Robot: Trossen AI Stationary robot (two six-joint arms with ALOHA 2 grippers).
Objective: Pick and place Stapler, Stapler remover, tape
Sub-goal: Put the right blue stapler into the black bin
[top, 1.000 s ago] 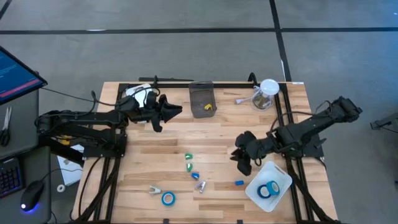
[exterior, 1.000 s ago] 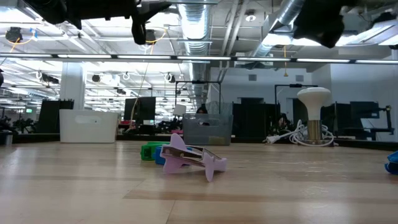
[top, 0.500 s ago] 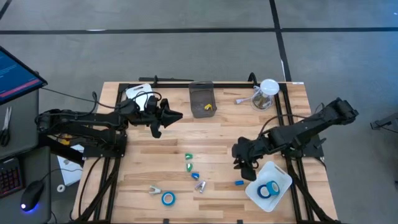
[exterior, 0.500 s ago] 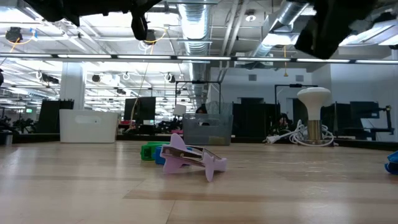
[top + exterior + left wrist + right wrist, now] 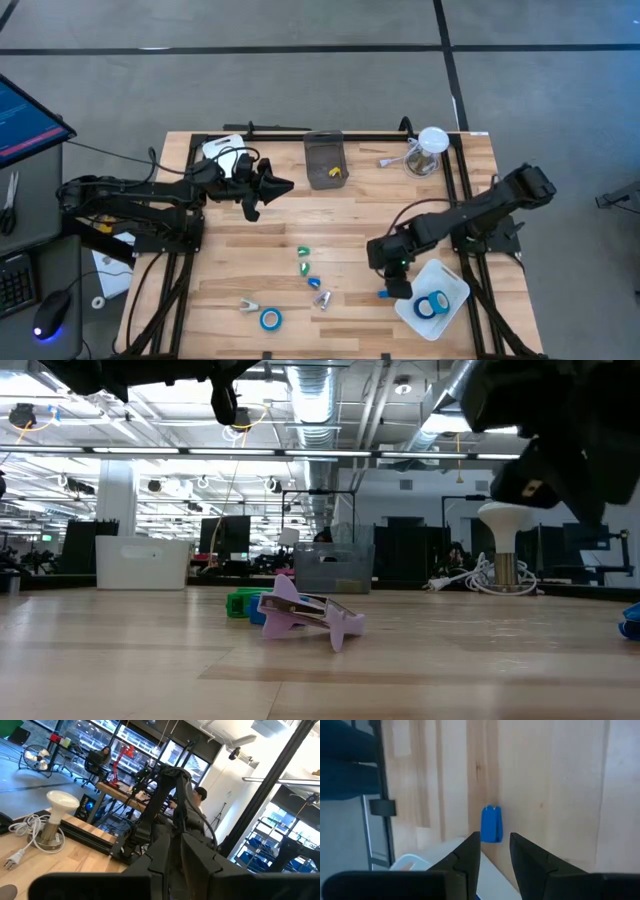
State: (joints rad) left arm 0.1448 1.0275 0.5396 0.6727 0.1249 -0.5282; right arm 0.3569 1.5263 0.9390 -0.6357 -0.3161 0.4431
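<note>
The right claw (image 5: pixel 397 278) hovers with fingers parted and empty, directly above a small blue rectangular block (image 5: pixel 491 824) on the wooden counter (image 5: pixel 230 260). Tape: two blue rings (image 5: pixel 433 305) in the white tray (image 5: pixel 455 282) just right; one (image 5: pixel 270 319) near-left. The left claw (image 5: pixel 262 187) hangs far-left; its fingers are shut.

Both arms are dark, near-black, built of boxy jointed segments. Left arm (image 5: pixel 150 190): black cables loop along its links; a white patch sits near the wrist. Right arm (image 5: pixel 470 212): same dark finish, blocky wrist housing. Right gripper fingers (image 5: pixel 470 852): matte black, tapered, flat-sided.
</note>
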